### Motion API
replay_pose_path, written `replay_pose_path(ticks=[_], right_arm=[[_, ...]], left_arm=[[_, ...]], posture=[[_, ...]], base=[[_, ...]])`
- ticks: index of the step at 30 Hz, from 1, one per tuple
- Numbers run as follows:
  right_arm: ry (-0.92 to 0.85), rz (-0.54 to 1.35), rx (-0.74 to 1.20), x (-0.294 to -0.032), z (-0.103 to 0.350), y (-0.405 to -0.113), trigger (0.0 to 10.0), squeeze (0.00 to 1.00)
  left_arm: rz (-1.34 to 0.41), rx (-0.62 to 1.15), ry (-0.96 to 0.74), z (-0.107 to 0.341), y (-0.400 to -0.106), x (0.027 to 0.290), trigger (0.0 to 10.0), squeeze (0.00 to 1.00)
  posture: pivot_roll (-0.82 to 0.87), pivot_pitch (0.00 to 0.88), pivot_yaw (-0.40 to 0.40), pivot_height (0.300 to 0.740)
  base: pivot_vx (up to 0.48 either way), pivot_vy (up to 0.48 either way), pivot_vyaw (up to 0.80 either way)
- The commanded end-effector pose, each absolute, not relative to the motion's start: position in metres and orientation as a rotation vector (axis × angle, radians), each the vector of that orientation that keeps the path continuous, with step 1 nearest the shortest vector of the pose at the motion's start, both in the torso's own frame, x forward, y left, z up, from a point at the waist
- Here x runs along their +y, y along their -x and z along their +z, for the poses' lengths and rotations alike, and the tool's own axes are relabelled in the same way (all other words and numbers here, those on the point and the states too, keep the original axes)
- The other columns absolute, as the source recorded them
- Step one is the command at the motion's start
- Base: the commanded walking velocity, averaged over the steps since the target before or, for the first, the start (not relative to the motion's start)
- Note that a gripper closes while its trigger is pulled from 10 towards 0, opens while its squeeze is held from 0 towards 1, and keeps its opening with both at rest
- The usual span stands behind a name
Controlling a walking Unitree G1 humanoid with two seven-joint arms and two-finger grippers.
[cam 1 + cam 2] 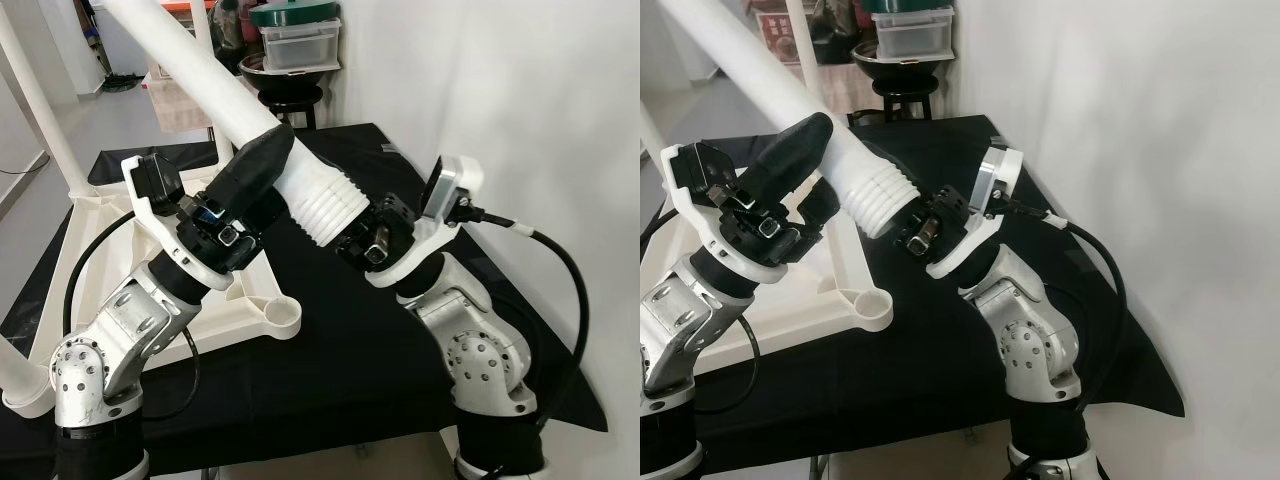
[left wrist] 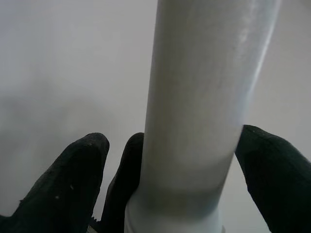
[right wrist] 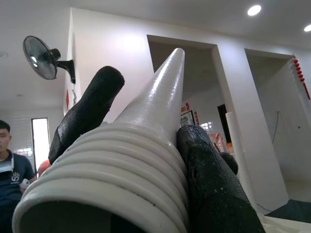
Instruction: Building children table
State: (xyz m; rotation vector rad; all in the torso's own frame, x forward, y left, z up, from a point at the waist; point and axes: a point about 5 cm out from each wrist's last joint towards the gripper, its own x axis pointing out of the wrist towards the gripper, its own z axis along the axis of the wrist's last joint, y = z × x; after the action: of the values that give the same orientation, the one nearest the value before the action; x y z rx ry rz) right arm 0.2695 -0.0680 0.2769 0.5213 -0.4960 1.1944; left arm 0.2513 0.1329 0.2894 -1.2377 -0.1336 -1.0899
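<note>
Fingers of right gripper: closed on ribbed threaded end of long white plastic table leg, forearm raised from bent elbow. Left gripper: black fingers clamped round same leg's smooth shaft just above the ribs. Leg held slanted above white plastic tabletop panel, lying on black cloth-covered table.

I see a black cloth covering the bench across the lower middle of the frame. At the top centre of the head view, a clear plastic container with a dark green lid sits on a dark bowl atop a black stool. A plain white wall fills the right side. In the right wrist view, a wall-mounted fan hangs at the upper left, a ceiling light glows at the upper right, and a person stands at the lower left edge.
</note>
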Motion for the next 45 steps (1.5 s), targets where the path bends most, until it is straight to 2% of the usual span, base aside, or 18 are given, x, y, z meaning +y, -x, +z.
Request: replay_pose_path(ticks=[1, 5, 6, 21, 22, 23, 28, 33, 39, 45], right_arm=[[-0.511, 1.208, -0.538, -0.066, 0.284, -0.267, 10.0, 0.00], [-0.512, 1.214, -0.548, -0.064, 0.286, -0.266, 10.0, 0.00], [-0.511, 1.215, -0.550, -0.064, 0.287, -0.266, 10.0, 0.00], [-0.504, 1.202, -0.545, -0.062, 0.287, -0.268, 10.0, 0.00], [-0.507, 1.189, -0.526, -0.062, 0.285, -0.270, 10.0, 0.18], [-0.514, 1.185, -0.511, -0.062, 0.284, -0.271, 10.0, 1.00], [-0.524, 1.165, -0.486, -0.064, 0.279, -0.273, 10.0, 1.00], [-0.493, 0.991, -0.353, -0.086, 0.238, -0.282, 10.0, 1.00], [-0.454, 0.850, -0.268, -0.102, 0.216, -0.280, 10.0, 1.00], [-0.420, 0.747, -0.230, -0.108, 0.207, -0.280, 10.0, 1.00]], left_arm=[[-1.080, -0.134, 1.234, 0.287, -0.251, 0.134, 10.0, 0.00], [-1.085, -0.138, 1.237, 0.286, -0.250, 0.134, 10.0, 0.00], [-1.098, -0.143, 1.238, 0.286, -0.248, 0.134, 0.0, 0.00], [-1.148, -0.155, 1.220, 0.287, -0.242, 0.133, 0.0, 0.00], [-1.146, -0.159, 1.216, 0.287, -0.242, 0.134, 0.0, 0.00], [-1.142, -0.165, 1.211, 0.288, -0.242, 0.136, 0.0, 0.00], [-1.132, -0.185, 1.198, 0.291, -0.243, 0.140, 0.0, 0.00], [-1.049, -0.298, 1.117, 0.313, -0.251, 0.167, 0.0, 0.00], [-0.986, -0.350, 1.035, 0.326, -0.258, 0.190, 0.0, 0.00], [-0.941, -0.350, 0.963, 0.330, -0.265, 0.199, 0.0, 0.00]], posture=[[0.00, 0.000, 0.032, 0.740], [0.00, 0.000, 0.032, 0.740], [0.00, 0.000, 0.030, 0.740], [0.00, 0.000, 0.027, 0.740], [0.00, 0.000, 0.028, 0.740], [0.00, 0.000, 0.027, 0.740], [0.00, 0.000, 0.023, 0.740], [0.01, 0.000, 0.016, 0.740], [-0.01, 0.000, 0.019, 0.740], [-0.01, 0.000, 0.021, 0.740]], base=[[0.000, 0.000, 0.00], [0.000, 0.000, 0.00], [0.000, 0.000, 0.00], [0.000, 0.000, 0.00], [0.000, 0.000, 0.00], [0.000, 0.000, 0.00], [0.000, 0.000, 0.00], [0.000, 0.000, 0.00], [0.000, 0.000, 0.00], [0.000, 0.000, 0.00]])
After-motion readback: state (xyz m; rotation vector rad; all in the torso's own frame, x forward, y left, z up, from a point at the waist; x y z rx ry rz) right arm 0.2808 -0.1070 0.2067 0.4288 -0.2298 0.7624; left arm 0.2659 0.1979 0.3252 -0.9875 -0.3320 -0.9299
